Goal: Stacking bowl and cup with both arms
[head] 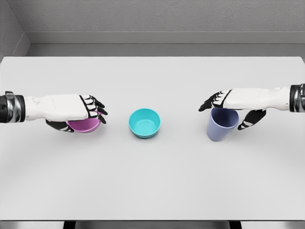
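A pink bowl (pixel 85 126) sits at the left of the desk (pixel 152 181), mostly covered from above, only its near rim and side showing. A teal bowl (pixel 144 122) stands upright and empty in the middle, apart from the others. A lavender cup (pixel 221 125) stands at the right, tilted slightly, mouth up, its rim partly hidden.

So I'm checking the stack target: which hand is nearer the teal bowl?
Left. The left hand, over the pink bowl, sits just left of the teal bowl; the right hand, on the blue cup, is farther right.
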